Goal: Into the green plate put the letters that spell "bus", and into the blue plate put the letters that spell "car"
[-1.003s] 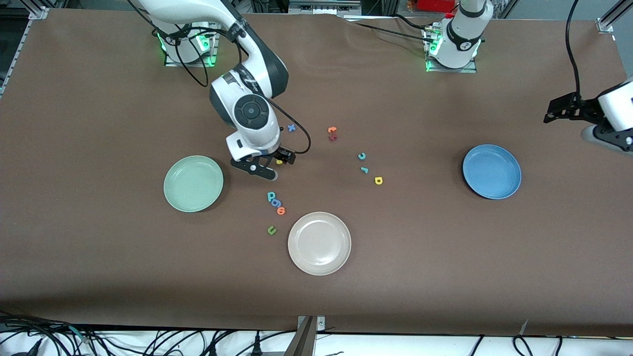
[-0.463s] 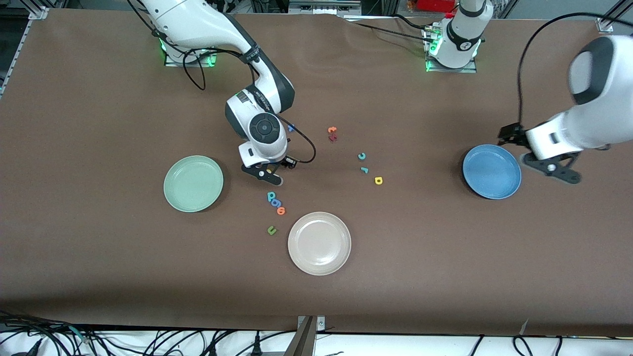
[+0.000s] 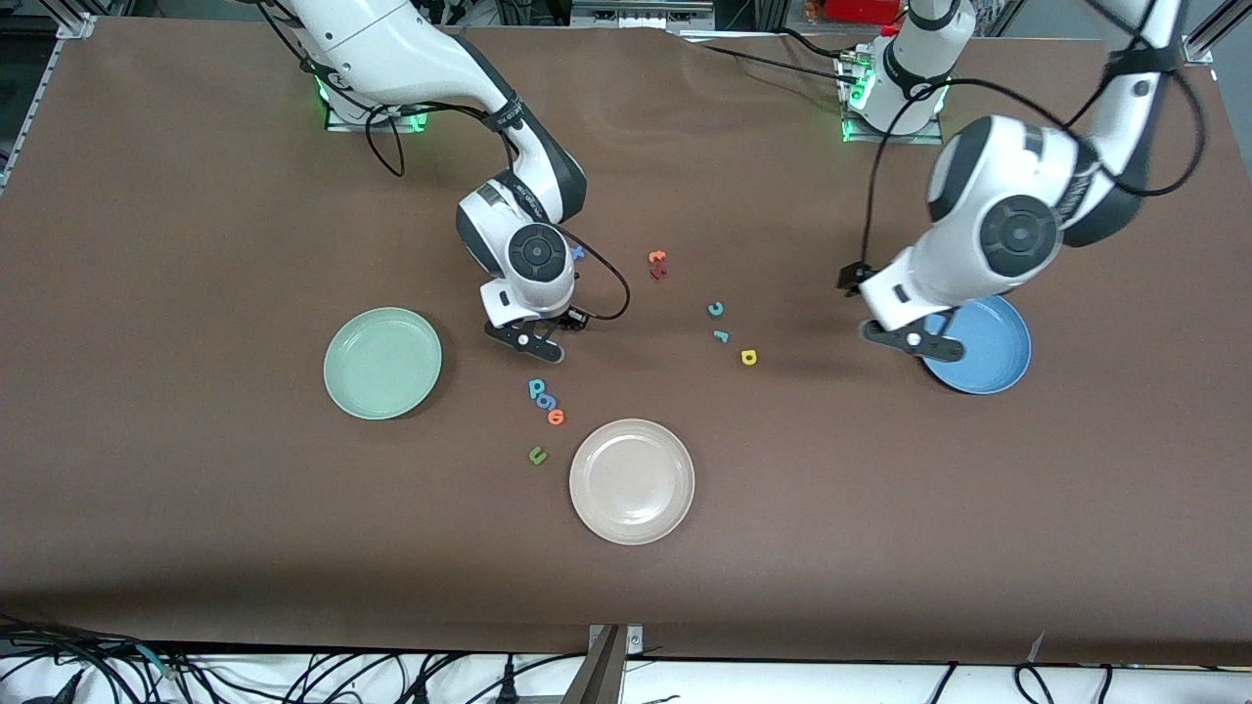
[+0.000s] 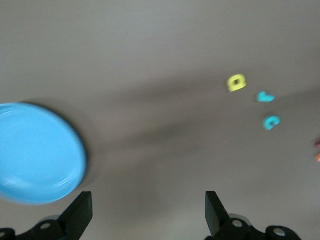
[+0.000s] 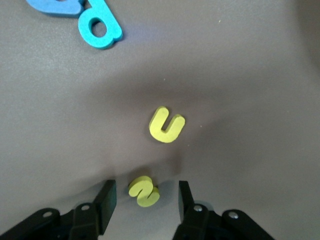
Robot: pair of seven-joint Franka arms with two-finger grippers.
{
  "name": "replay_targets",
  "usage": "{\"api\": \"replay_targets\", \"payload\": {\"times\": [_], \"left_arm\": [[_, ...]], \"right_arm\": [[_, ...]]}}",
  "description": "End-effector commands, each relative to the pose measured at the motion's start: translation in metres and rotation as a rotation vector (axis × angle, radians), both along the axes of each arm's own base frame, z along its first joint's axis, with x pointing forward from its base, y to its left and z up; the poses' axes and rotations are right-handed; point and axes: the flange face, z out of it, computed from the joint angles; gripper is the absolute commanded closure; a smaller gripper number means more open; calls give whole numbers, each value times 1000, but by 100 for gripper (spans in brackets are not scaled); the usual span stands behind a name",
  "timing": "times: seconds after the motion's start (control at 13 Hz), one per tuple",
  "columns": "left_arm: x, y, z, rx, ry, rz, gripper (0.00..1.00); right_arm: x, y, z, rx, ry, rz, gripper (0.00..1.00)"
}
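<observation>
The right gripper [image 3: 526, 340] is down at the table with its jaws half spread around the yellow s [image 5: 144, 191]. The right wrist view shows a sliver of gap on each side, so nothing is pinched yet. The s lies flat between the fingers [image 5: 107, 197]. The yellow u [image 5: 167, 125] lies just beside it, and the teal b [image 5: 100, 24] is a little nearer the front camera. The green plate [image 3: 382, 364] is close by, toward the right arm's end, and holds nothing.

The left gripper [image 4: 147, 215] is spread wide and empty, over the table at the rim of the blue plate [image 3: 988, 357], which is also bare. Its wrist view is smeared, but it hangs well above the table. The c [image 3: 716, 309], r [image 3: 721, 336] and a [image 3: 748, 357] lie together on the table between the two arms, well apart from that plate.

The likeliest trouble is the s itself. It is small, light foam, and an off-centre squeeze could tip it, or it could pop out as the jaws meet. A finger could also catch the u and knock it away. Later, the green u [image 3: 537, 455] by the beige plate [image 3: 632, 481] could be mistaken for the yellow one.

The table [image 3: 196, 244] is covered in plain brown matting. Both arm bases glow green along the top of the front view. Cables trail along the table's near edge, and bits of metal frame show at the corners.
</observation>
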Motion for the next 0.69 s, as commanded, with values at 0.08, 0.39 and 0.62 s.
{"api": "replay_targets", "payload": {"times": [0.08,0.39,0.62], "left_arm": [[-21,-53,-48,-28,-50,22,2],[-32,-119,-89,-39,-126,141,10],[-28,-121,-133,-49,-159,150,20]], "right_arm": [[-3,0,-5,-14,-16,-2,53],[-4,0,-12,-18,-9,-2,57],[-3,0,-13,-16,-11,-1,57]]}}
